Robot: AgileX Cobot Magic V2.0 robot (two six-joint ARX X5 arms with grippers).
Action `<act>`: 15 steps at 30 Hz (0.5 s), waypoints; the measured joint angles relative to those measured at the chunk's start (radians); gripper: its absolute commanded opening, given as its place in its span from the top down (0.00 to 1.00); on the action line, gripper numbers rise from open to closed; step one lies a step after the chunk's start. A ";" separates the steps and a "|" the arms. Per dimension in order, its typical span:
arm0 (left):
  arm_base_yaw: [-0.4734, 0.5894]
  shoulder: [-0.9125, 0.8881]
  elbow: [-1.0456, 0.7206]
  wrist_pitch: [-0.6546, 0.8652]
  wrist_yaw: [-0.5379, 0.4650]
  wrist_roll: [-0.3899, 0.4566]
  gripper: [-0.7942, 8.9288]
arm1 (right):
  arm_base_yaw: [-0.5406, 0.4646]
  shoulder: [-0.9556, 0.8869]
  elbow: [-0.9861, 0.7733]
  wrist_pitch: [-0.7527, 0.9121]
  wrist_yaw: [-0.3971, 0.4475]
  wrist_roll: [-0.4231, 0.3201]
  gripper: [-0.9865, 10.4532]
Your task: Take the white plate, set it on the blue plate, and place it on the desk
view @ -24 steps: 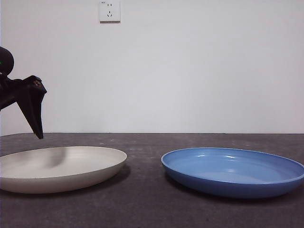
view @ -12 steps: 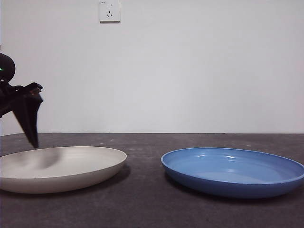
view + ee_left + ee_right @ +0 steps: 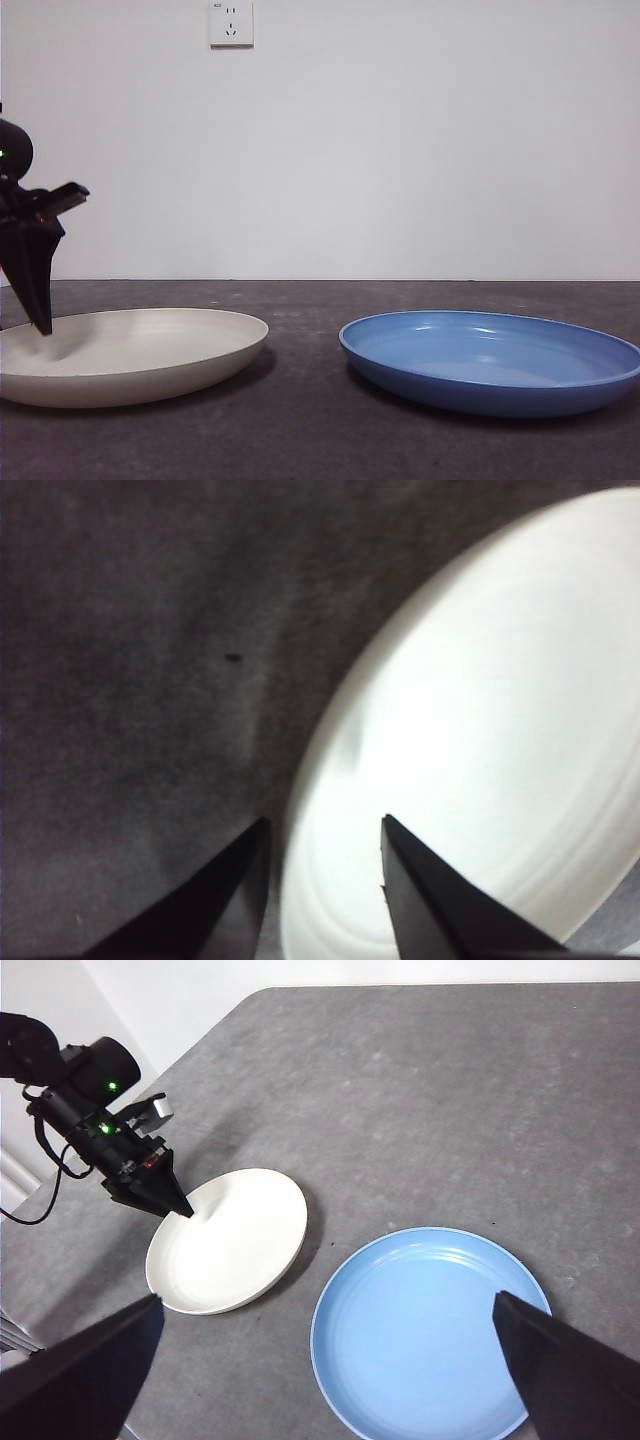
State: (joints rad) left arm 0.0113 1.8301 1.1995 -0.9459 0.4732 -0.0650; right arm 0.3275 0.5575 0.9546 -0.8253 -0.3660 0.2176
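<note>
The white plate (image 3: 130, 350) lies on the desk (image 3: 300, 430) at the left, and the blue plate (image 3: 490, 360) lies to its right, apart from it. My left gripper (image 3: 42, 322) hangs over the white plate's left rim, tips down. In the left wrist view the left gripper (image 3: 325, 820) is open, with one jaw outside the white plate (image 3: 480, 730) and one over its rim. My right gripper (image 3: 326, 1298) is open and empty, high above both plates. The right wrist view shows the white plate (image 3: 230, 1240), the blue plate (image 3: 420, 1330) and the left gripper (image 3: 178, 1210).
A white wall with a socket (image 3: 231, 22) stands behind the desk. The desk's left edge and rounded far corner (image 3: 250, 1000) lie some way from the white plate. Bare desk (image 3: 450, 1090) stretches beyond the plates.
My left gripper has moved a little further down over the white plate's left rim. The plates have not moved.
</note>
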 measured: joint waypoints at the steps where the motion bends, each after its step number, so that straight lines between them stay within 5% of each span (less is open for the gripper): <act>1: 0.000 0.008 0.000 0.000 -0.001 0.000 0.81 | 0.000 0.000 0.000 0.000 0.000 0.000 0.43; 4: 0.000 0.020 0.000 0.002 -0.005 0.000 0.90 | 0.000 0.000 0.000 0.000 0.000 0.000 0.43; 15: -0.001 0.020 0.024 -0.042 -0.006 0.000 0.90 | 0.000 0.000 0.000 0.000 0.000 0.000 0.43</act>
State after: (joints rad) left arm 0.0101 1.8503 1.2240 -0.9878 0.4671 -0.0647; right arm 0.3275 0.5575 0.9546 -0.8253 -0.3664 0.2176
